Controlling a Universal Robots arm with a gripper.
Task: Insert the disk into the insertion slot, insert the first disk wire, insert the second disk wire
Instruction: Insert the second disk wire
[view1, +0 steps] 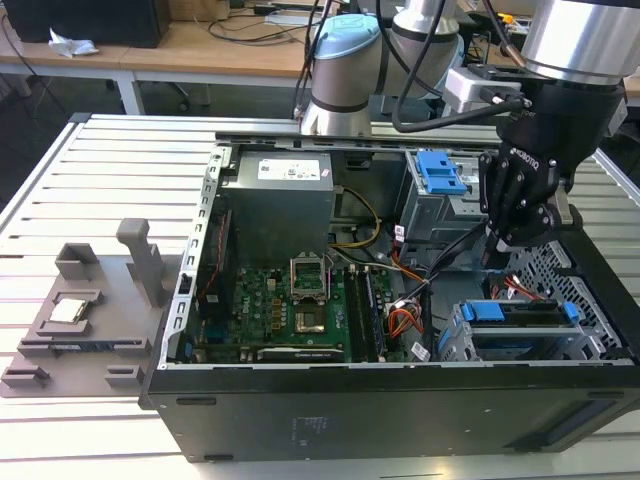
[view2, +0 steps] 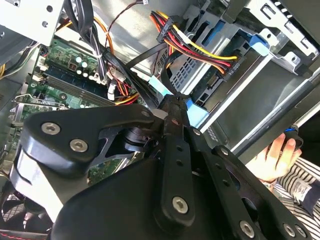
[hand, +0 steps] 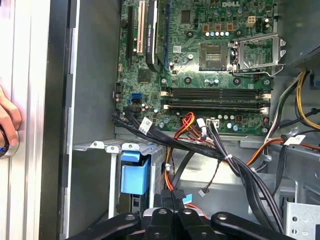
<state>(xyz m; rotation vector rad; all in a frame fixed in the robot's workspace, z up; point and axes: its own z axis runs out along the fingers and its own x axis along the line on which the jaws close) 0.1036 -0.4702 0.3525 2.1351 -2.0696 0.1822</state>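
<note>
End effector (view2: 175, 102) clamped tight around black disk wire (view2: 160, 85), near disk (view1: 518, 318) in insertion slot (view1: 455, 342).

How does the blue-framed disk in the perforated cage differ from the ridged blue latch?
The blue-framed silver disk lies flat inside the perforated silver cage; the smaller ridged blue plastic latch sits on the grey metal bay. The disk is blue only at its frame; the latch is wholly blue. Both share bright blue plastic.

A green motherboard (view1: 272, 312) lies beside a grey power supply (view1: 278, 208) in the open case (view1: 350, 422).
</note>
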